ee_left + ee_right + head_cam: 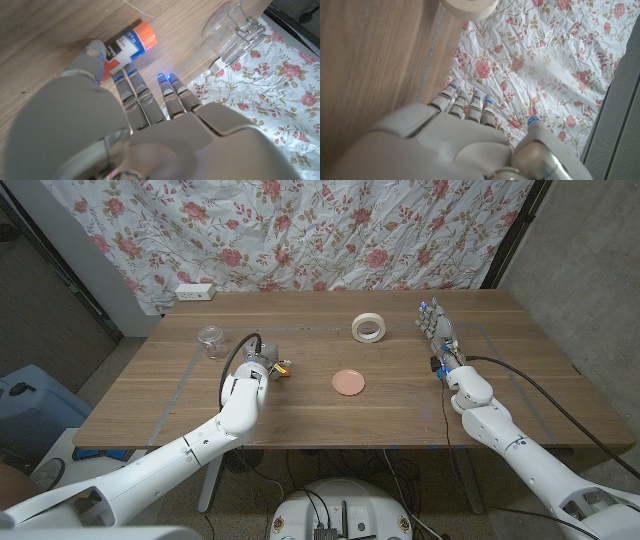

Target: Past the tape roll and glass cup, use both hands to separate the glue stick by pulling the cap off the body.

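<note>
The glue stick (283, 368) lies on the table, white-labelled body with an orange cap (144, 36). My left hand (260, 362) is around it. Its thumb (94, 54) touches the body's end, and its fingers (131, 85) have closed on it, gripping it against the thumb. The glass cup (211, 340) stands to the left of that hand and shows past the fingers as the cup (232, 30). The white tape roll (368, 328) lies farther back in the middle. My right hand (438, 332) is at the table's right with fingers straight, holding nothing; the tape roll (470, 7) shows beyond it.
A small pink disc (349, 382) lies between the two hands. A white power strip (195, 292) sits at the table's back left edge. A flowered cloth (330, 230) hangs behind the table.
</note>
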`<state>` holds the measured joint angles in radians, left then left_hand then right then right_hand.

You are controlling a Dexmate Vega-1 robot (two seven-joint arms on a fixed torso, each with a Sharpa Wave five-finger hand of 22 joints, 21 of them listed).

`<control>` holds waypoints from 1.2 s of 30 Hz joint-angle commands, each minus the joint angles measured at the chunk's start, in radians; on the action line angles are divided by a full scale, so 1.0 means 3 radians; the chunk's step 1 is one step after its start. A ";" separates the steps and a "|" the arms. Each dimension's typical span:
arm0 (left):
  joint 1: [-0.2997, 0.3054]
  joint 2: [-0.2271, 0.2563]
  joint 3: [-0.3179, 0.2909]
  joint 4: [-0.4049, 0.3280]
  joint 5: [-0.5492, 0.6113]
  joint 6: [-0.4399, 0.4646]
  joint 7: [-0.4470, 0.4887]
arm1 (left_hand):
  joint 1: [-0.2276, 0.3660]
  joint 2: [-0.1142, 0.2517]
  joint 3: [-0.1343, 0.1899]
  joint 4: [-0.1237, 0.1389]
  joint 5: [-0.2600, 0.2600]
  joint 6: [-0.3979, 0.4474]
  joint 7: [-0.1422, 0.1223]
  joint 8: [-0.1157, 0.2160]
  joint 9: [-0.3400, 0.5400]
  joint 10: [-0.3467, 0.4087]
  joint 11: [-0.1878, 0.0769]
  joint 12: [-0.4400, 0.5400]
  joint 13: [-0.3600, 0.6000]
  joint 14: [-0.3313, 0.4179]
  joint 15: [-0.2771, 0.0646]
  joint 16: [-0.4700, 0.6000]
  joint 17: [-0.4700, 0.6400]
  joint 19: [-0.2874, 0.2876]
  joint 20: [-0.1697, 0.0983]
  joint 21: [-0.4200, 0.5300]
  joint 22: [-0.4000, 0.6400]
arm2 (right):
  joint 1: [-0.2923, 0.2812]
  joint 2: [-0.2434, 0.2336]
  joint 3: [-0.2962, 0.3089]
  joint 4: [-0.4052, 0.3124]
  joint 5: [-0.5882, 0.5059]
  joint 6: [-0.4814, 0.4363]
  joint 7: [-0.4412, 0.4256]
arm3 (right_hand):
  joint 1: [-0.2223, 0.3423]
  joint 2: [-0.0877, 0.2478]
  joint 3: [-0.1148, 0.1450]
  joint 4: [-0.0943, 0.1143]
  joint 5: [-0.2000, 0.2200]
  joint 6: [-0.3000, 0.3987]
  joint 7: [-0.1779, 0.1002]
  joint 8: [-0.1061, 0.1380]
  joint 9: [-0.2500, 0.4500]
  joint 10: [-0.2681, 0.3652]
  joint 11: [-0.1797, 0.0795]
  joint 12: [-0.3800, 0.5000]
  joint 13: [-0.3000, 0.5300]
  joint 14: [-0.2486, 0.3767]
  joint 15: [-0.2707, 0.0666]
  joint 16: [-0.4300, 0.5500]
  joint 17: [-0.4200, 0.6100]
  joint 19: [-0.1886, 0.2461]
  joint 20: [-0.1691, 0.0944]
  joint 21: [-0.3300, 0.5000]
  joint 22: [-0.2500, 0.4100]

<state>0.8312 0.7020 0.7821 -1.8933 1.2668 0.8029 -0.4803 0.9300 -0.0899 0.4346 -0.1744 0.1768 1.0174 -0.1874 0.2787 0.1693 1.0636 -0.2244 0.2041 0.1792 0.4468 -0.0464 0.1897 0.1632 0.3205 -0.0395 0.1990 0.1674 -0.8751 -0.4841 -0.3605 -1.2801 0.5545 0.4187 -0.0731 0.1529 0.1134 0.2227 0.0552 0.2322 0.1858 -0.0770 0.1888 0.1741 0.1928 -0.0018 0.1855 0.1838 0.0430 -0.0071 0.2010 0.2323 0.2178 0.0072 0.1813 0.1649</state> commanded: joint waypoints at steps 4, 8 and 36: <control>-0.0011 0.0068 0.0004 -0.0074 -0.0075 -0.0033 0.0081 | 0.0033 0.0056 -0.0014 0.0013 0.0028 0.0120 0.0023 -0.0009 0.0020 0.0074 0.0001 0.0021 0.0015 0.0049 -0.0504 -0.0012 0.0009 0.0025 -0.0184 -0.0010 0.0010 | 0.0043 0.0002 -0.0016 0.0053 0.0016 -0.0004 0.0055 | 0.0000 0.0009 0.0032 -0.0005 -0.0017 0.0036 -0.0012 0.0011 0.0011 0.0040 -0.0005 0.0024 0.0005 0.0010 0.0011 0.0020 -0.0002 0.0002 0.0002 0.0021 0.0008; 0.0001 0.0082 -0.0007 -0.0124 -0.0076 -0.0029 0.0094 | 0.0053 0.0062 -0.0022 0.0011 0.0028 0.0130 0.0026 -0.0029 0.0022 0.0106 0.0000 0.0019 0.0015 0.0059 -0.0502 -0.0016 0.0008 0.0007 -0.0233 -0.0021 0.0008 | 0.0028 -0.0005 -0.0012 0.0034 0.0019 0.0001 0.0055 | -0.0001 0.0008 0.0033 -0.0007 -0.0018 0.0037 -0.0013 0.0010 0.0011 0.0038 -0.0007 0.0023 0.0005 0.0011 0.0010 0.0020 -0.0003 0.0004 0.0002 0.0021 0.0008; 0.0078 0.0210 -0.0196 -0.0530 0.0068 -0.0252 -0.0073 | 0.0081 0.0071 -0.0054 0.0018 0.0026 0.0149 0.0014 -0.0086 0.0028 0.0139 -0.0002 -0.0004 0.0013 0.0089 -0.0495 -0.0022 0.0007 -0.0001 -0.0263 -0.0030 0.0004 | -0.0124 -0.0151 0.0000 -0.0241 0.0001 -0.0041 0.0090 | -0.0007 0.0006 0.0045 -0.0014 -0.0023 0.0038 -0.0016 0.0006 0.0011 0.0034 -0.0004 0.0020 0.0006 0.0003 0.0015 0.0020 -0.0010 0.0000 0.0001 0.0019 0.0008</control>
<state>0.8508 0.7561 0.7439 -2.0120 1.2725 0.7630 -0.4748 0.9466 -0.0774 0.4207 -0.1718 0.1796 1.0458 -0.1769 0.2581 0.1725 1.0936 -0.2199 0.2084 0.1795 0.4666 -0.0448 0.1848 0.1633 0.3203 -0.0394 0.1911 0.1676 -0.8954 -0.5101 -0.3634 -1.3188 0.5601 0.4108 -0.0521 0.1529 0.1134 0.2280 0.0497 0.2243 0.1910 -0.0824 0.1887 0.1741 0.1928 -0.0018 0.1855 0.1837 0.0430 -0.0071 0.2009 0.2277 0.2177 0.0071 0.1813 0.1649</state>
